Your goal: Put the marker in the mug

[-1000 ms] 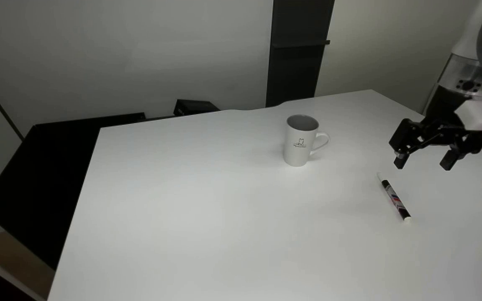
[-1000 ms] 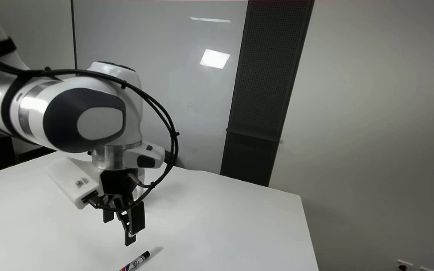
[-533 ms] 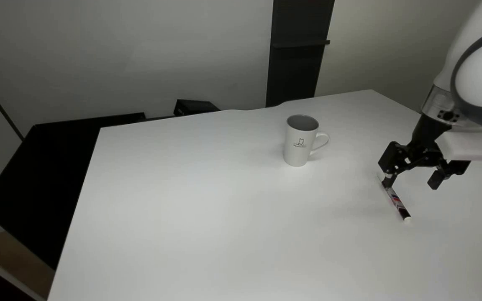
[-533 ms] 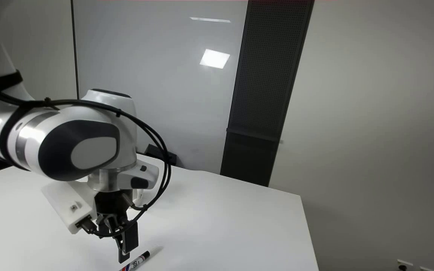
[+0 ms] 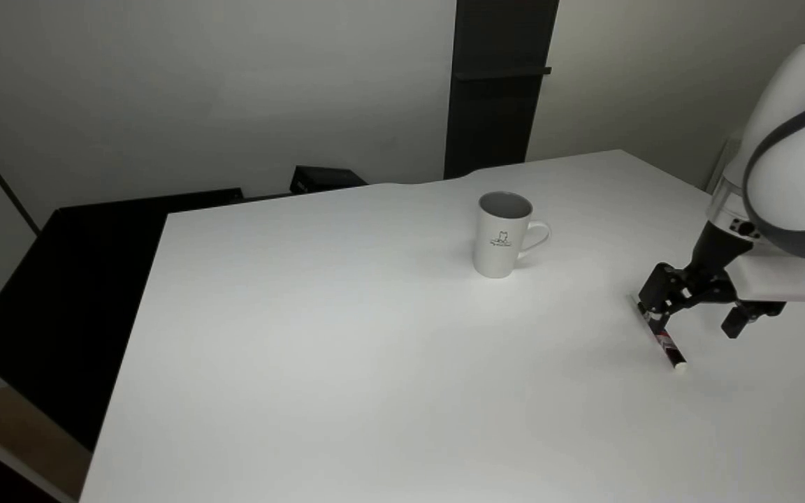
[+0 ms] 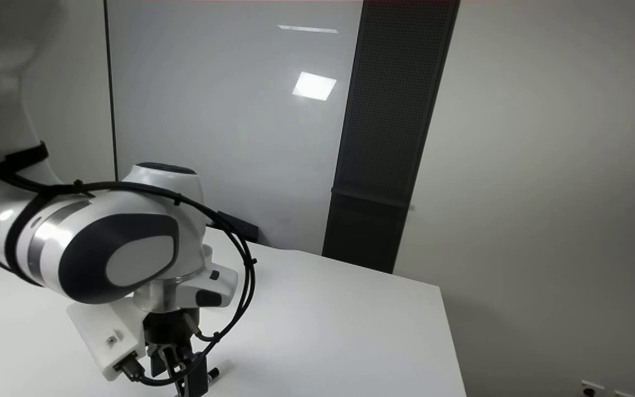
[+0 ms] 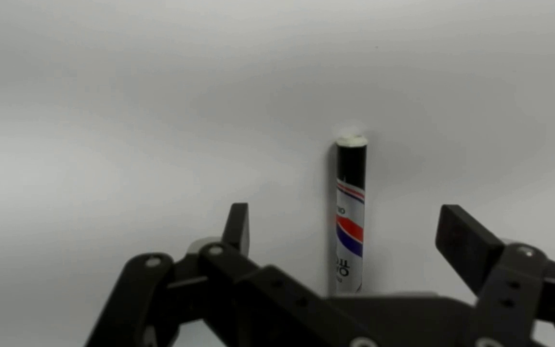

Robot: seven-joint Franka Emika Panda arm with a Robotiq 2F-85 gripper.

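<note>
The marker [image 5: 672,351] lies on the white table, black near both ends with a silver, red and blue label. In the wrist view the marker [image 7: 350,212] stands between the two spread fingers, touching neither; its lower part is hidden by the gripper. In an exterior view only its black end [image 6: 214,373] shows beside the gripper. My gripper [image 5: 694,328] is open, low over the marker, with one finger in front of part of it. The open fingers also show in the wrist view [image 7: 344,226]. The white mug [image 5: 495,244] stands upright farther back, handle toward the gripper side.
The white table [image 5: 339,335] carries the marker and mug. A black box [image 5: 325,179] sits behind its back edge. A dark panel [image 5: 497,105] stands against the wall behind. A black cable [image 6: 248,275] loops beside the wrist.
My gripper has come down toward the marker, staying open. The marker and mug have not moved.
</note>
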